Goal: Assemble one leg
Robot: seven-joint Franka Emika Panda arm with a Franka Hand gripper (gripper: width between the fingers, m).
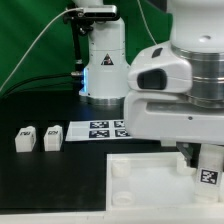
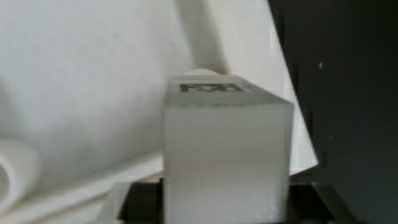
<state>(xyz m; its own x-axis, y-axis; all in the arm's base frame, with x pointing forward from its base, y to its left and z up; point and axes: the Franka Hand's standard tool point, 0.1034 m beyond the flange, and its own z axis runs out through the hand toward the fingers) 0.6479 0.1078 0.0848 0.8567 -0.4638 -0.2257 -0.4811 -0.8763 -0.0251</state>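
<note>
**Fingers closed on one leg, at the tabletop's corner**

Exterior view: I see the fingers (image 1: 192, 156) of the gripper (image 1: 203, 160) drawn narrow around a leg (image 1: 208, 176). The leg stands upright with its tag facing the camera, over the corner of the white tabletop (image 1: 140, 185) at the exterior view's right. I cannot tell whether its lower end touches the tabletop. One spare leg (image 1: 23, 140) and a second spare leg (image 1: 52, 137) stand well apart from it on the black table (image 1: 40, 190), just beside the marker board (image 1: 100, 128).

Wrist view: The leg (image 2: 228, 140) fills the centre, clamped between the dark fingers (image 2: 139, 208) on either side of its near end. The tagged end points away towards the tabletop (image 2: 89, 100).

Judgement: This is the insertion step. The next move calls for centring the leg over a corner socket, which I cannot see here, then lowering it straight before seating it.
</note>
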